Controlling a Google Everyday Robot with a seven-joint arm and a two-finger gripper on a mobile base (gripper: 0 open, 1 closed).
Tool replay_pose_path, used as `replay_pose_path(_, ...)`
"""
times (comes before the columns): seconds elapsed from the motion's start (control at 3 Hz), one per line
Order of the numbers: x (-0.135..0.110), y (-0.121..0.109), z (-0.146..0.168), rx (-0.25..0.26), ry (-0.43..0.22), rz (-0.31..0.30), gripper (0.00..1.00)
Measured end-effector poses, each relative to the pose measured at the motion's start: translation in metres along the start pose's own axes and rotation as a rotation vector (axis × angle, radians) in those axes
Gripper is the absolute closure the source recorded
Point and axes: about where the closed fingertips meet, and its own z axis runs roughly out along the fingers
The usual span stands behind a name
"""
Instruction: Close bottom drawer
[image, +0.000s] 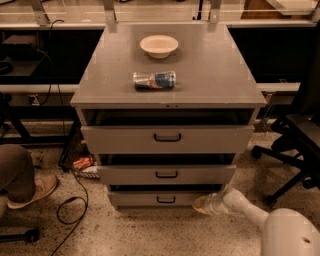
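Cabinet (167, 150): one grey metal unit, square to me, its top overhanging the drawers on both sides.
Floor (150, 232): speckled, with an open strip in front of the cabinet. It is hemmed in by a seated person on the left and a chair on the right.
Tabletop (210, 75): the flat grey top of the cabinet. Two things lie on it, both well in from the side edges.
Drawers: three, stacked, each front narrower than the one above, each with a dark gap showing over it.
Top drawer (120, 140): the widest and tallest front.
Middle drawer (125, 175): just below.
Bottom drawer (132, 199): the lowest and narrowest, close to the floor, standing out a little from the cabinet.
Arm (247, 209): one, white, reaching in low from the right-hand bottom corner.
Chair (295, 145): one, black, its wheeled legs near the cabinet's right side.
Person's leg (17, 170): bent at the left edge, with one tan shoe (37, 189) flat on the floor.
Gripper (202, 204): one, low at the right end of the bottom drawer's front, seemingly touching it. Parted or closed, I cannot tell.
Bowl (159, 46): one, pale, toward the back of the tabletop.
Can (154, 80): one, on its side, nearer the front edge.
Cable (70, 210): one black loop on the floor at left.
Handles: three, small and black, one centred on each drawer. The lowest handle (166, 200) is left of the gripper.
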Motion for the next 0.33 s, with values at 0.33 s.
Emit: replay_pose_path(0.33,0.0267,0.0352,-0.0296,-0.030,0.045,0.070,1.00)
